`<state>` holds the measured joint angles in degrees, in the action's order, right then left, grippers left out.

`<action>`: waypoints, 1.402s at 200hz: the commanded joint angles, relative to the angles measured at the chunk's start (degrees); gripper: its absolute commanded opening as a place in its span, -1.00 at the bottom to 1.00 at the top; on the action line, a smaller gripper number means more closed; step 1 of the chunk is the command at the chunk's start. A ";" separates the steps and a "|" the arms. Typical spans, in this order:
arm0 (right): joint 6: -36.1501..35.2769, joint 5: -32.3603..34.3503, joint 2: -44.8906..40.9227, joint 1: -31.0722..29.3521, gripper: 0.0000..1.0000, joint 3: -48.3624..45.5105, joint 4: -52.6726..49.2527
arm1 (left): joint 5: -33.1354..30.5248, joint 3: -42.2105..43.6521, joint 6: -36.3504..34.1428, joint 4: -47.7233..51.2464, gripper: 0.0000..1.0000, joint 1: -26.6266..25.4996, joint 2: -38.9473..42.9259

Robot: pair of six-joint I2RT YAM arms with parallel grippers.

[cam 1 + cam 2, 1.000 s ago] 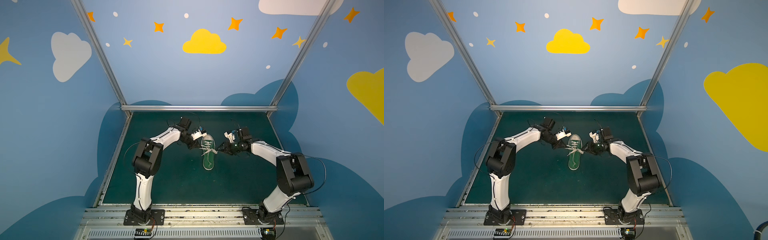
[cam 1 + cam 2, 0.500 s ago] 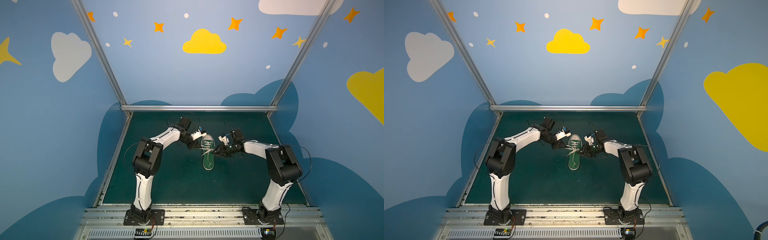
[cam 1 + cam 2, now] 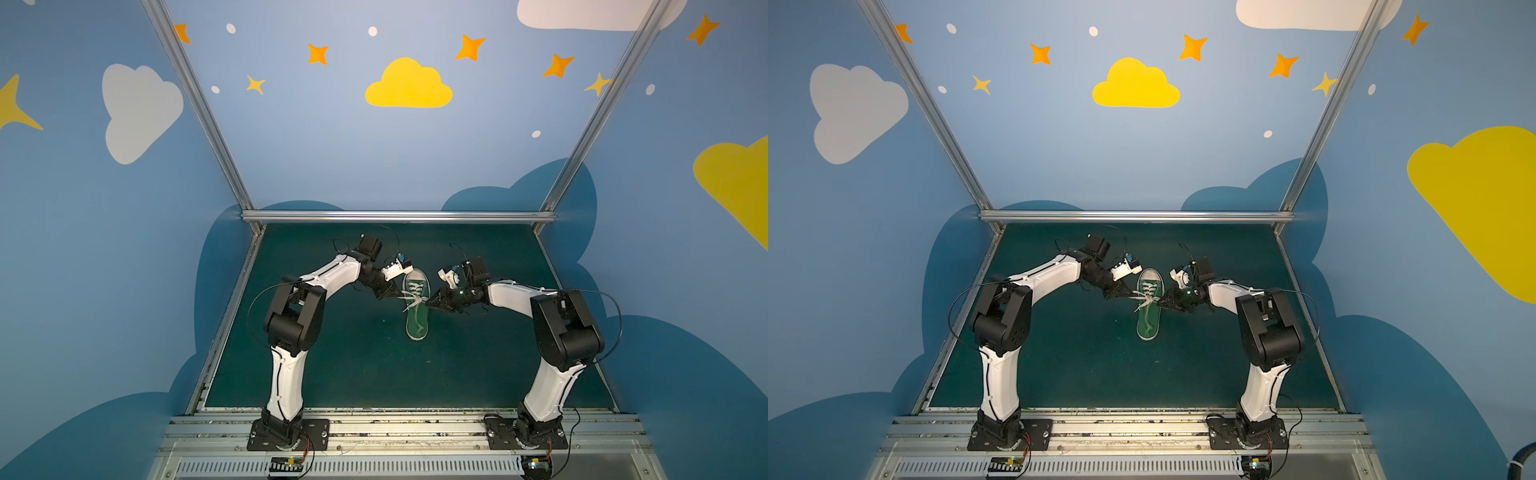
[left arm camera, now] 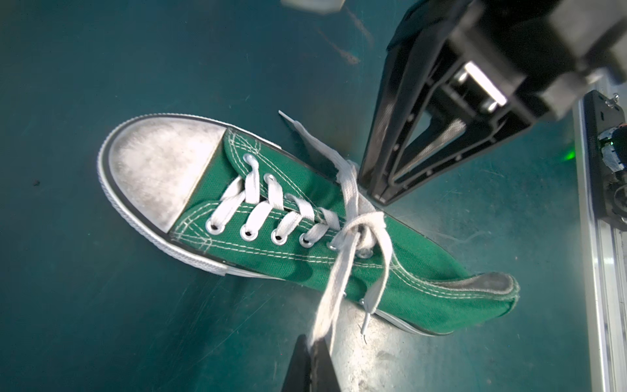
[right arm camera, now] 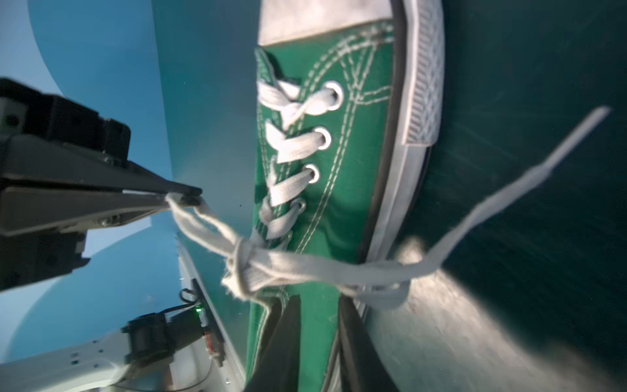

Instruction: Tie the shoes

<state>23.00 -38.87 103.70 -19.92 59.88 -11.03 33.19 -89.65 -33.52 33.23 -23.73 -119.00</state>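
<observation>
Left arm [image 3: 332, 274] and right arm [image 3: 511, 291] reach inward, elbows raised; left fingers [image 5: 101, 207] pinched shut; right fingers [image 4: 381, 135] slightly apart.

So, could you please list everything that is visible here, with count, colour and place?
shoe: one, green with white toe cap, middle of the table, toe toward the back.
laces: white, knotted above the top eyelets, ends loose.
table mat: one, dark green, under everything.
frame bars: three, silver, at the back edge and corners.
walls: blue with painted clouds and stars, on three sides.
left arm: white and black.
right arm: white and black.
left claw: black, shut on a lace loop.
right claw: black, beside a lace; grip unclear.
</observation>
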 commanded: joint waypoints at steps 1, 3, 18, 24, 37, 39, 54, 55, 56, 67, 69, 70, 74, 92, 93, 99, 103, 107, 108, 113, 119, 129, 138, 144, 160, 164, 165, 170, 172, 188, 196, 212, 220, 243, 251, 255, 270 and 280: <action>-11.45 5.78 -7.62 -1.64 -0.61 -2.46 -1.65 | 1.65 -2.10 0.21 2.17 -0.94 0.34 -1.53; -12.07 5.99 -8.07 -1.84 -0.61 -2.87 -1.19 | 1.73 -2.22 0.27 2.18 -0.94 0.30 -1.57; -16.58 6.97 -10.35 -2.86 -0.62 -5.70 1.60 | 2.36 -2.63 0.83 2.62 -0.94 0.52 -1.90; -18.12 7.46 -10.77 -3.28 -0.61 -6.28 2.03 | 2.49 -2.89 0.98 2.78 -0.94 0.61 -2.02; -20.45 8.69 -10.85 -3.95 -0.61 -6.69 1.98 | 2.67 -3.24 1.16 3.19 -0.94 0.69 -2.18; -20.74 8.78 -10.72 -4.04 -0.61 -6.70 1.97 | 2.73 -3.25 1.24 3.16 -0.94 0.63 -2.20; -22.09 10.13 -10.19 -4.40 -0.61 -6.96 2.40 | 3.40 -3.35 1.73 3.07 -0.94 0.85 -2.38; -22.11 10.26 -10.14 -4.46 -0.60 -6.96 2.45 | 3.43 -3.35 1.76 3.02 -0.93 0.86 -2.42; -22.21 10.29 -10.08 -4.48 -0.60 -6.97 2.47 | 3.49 -3.34 1.77 3.00 -0.94 0.87 -2.40; -22.98 11.09 -9.41 -5.01 -0.57 -6.59 2.40 | 3.62 -3.58 2.05 3.28 -0.94 0.95 -2.54; -23.00 11.45 -9.29 -5.10 -0.57 -6.39 2.17 | 3.72 -3.67 2.12 3.36 -0.94 0.96 -2.57; -23.05 11.63 -9.25 -5.20 -0.56 -6.28 2.03 | 3.68 -3.68 2.13 3.39 -0.94 1.00 -2.56; -23.24 12.43 -8.95 -5.48 -0.56 -5.89 1.54 | 3.73 -3.88 2.14 3.61 -0.94 1.04 -2.70; -24.04 15.42 -8.43 -6.58 -0.49 -5.29 1.20 | 4.02 -4.63 2.31 4.39 -0.93 1.11 -3.04; -24.14 15.59 -8.43 -6.60 -0.49 -5.34 1.28 | 4.00 -4.65 2.31 4.43 -0.94 1.17 -3.06; -24.30 16.55 -8.43 -6.95 -0.47 -5.38 1.71 | 4.07 -4.75 2.30 4.52 -0.94 1.18 -3.08; -24.41 17.13 -8.33 -7.11 -0.45 -5.38 1.88 | 4.08 -4.83 2.32 4.56 -0.94 1.20 -3.16; -24.59 17.47 -8.19 -7.26 -0.44 -5.38 2.00 | 4.16 -4.88 2.25 4.60 -0.94 1.22 -3.09; -24.63 17.49 -8.13 -7.29 -0.44 -5.38 1.99 | 4.16 -4.90 2.24 4.63 -0.93 1.22 -3.13; -24.87 17.60 -7.81 -7.42 -0.43 -5.18 2.22 | 4.26 -4.92 2.29 4.65 -0.94 1.28 -3.17; -24.98 17.75 -7.20 -7.46 -0.41 -4.68 1.90 | 4.35 -5.00 2.31 4.65 -0.93 1.31 -3.23; -25.02 17.97 -6.10 -7.65 -0.39 -3.63 1.29 | 4.34 -5.12 2.32 4.73 -0.93 1.31 -3.24; -25.12 18.04 -5.33 -7.73 -0.38 -2.96 1.14 | 4.30 -5.10 2.32 4.81 -0.94 1.31 -3.23; -25.23 18.04 -5.05 -7.83 -0.38 -2.84 1.48 | 4.13 -5.24 2.25 4.83 -0.94 1.30 -3.24; -25.66 18.59 -4.40 -8.12 -0.37 -2.17 1.85 | 4.24 -5.19 2.26 4.91 -0.93 1.31 -3.25; -25.69 18.65 -4.23 -8.11 -0.36 -1.94 1.80 | 4.21 -5.25 2.30 4.91 -0.93 1.26 -3.26; -25.66 18.66 -4.18 -8.16 -0.36 -1.86 1.84 | 4.23 -5.26 2.31 4.91 -0.94 1.24 -3.26; -25.84 18.70 -3.94 -8.12 -0.36 -1.59 1.79 | 4.17 -5.32 2.26 4.96 -0.93 1.28 -3.28; -25.78 18.73 -3.83 -8.11 -0.36 -1.43 1.73 | 4.16 -5.35 2.28 4.99 -0.93 1.26 -3.35; -26.08 18.70 -3.20 -8.19 -0.35 -0.32 1.27 | 4.26 -5.58 2.28 5.01 -0.94 1.21 -3.47; -26.10 18.66 -2.94 -8.20 -0.35 0.04 1.17 | 4.25 -5.78 2.32 5.09 -0.93 1.31 -3.49; -26.17 18.41 -2.37 -8.25 -0.33 0.65 1.36 | 4.26 -5.90 2.38 5.22 -0.94 1.27 -3.60; -26.27 18.20 -2.00 -8.22 -0.33 1.09 1.32 | 4.35 -5.98 2.40 5.24 -0.93 1.26 -3.54; -26.51 17.18 -0.51 -8.20 -0.33 2.44 1.00 | 4.39 -5.91 2.40 5.35 -0.93 1.31 -3.53; -26.62 16.84 0.12 -8.21 -0.33 3.07 0.76 | 4.35 -5.89 2.37 5.35 -0.94 1.31 -3.50; -26.63 16.75 0.47 -8.20 -0.33 3.34 0.61 | 4.32 -5.89 2.35 5.36 -0.93 1.30 -3.51; -26.84 16.27 1.72 -8.22 -0.34 4.47 0.01 | 4.36 -5.82 2.31 5.44 -0.94 1.27 -3.43; -26.89 15.86 2.49 -8.20 -0.35 5.00 -0.43 | 4.37 -5.81 2.30 5.48 -0.93 1.30 -3.43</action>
<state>-3.05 -21.32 104.14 -27.86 62.54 -9.69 36.27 -94.19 -31.42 37.28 -22.61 -121.12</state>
